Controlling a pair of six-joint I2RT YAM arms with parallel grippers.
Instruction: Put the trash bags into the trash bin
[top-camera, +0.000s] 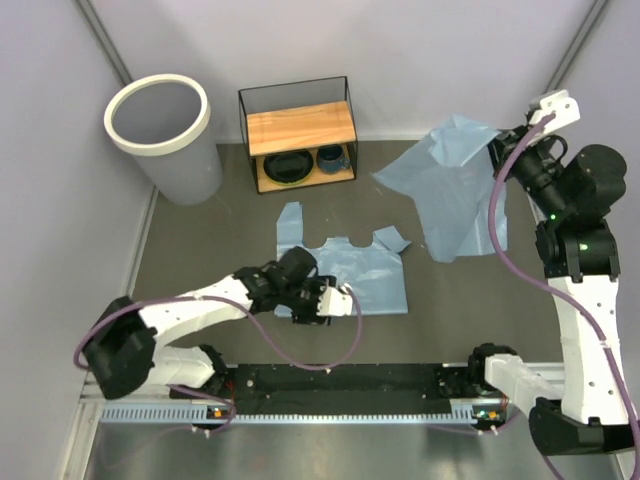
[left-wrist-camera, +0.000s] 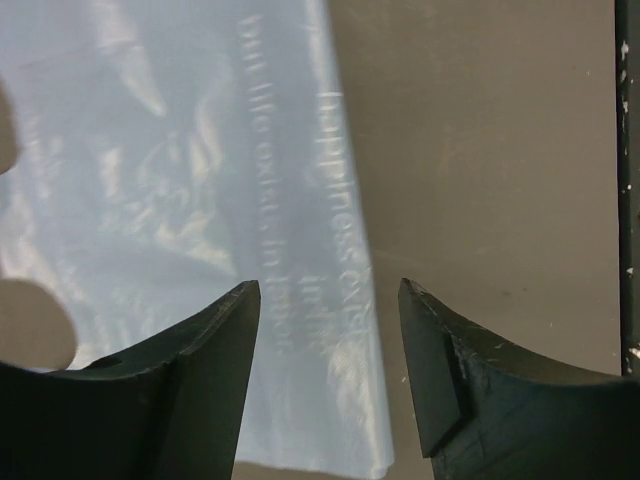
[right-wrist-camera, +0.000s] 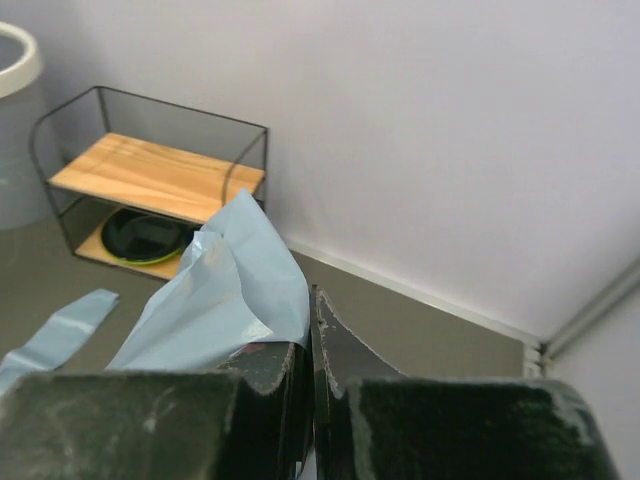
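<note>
Showing white lettering that the overhead view misses, the left wrist camera has the left gripper (left-wrist-camera: 330, 295) spread open above the flat trash bag (left-wrist-camera: 180, 180), at its near edge. The right wrist camera shows the right gripper (right-wrist-camera: 310, 320) clamped on the second trash bag (right-wrist-camera: 225, 290); overhead, that pinch is hard to make out. The trash bin (top-camera: 190, 175) stands upper left overhead.
</note>
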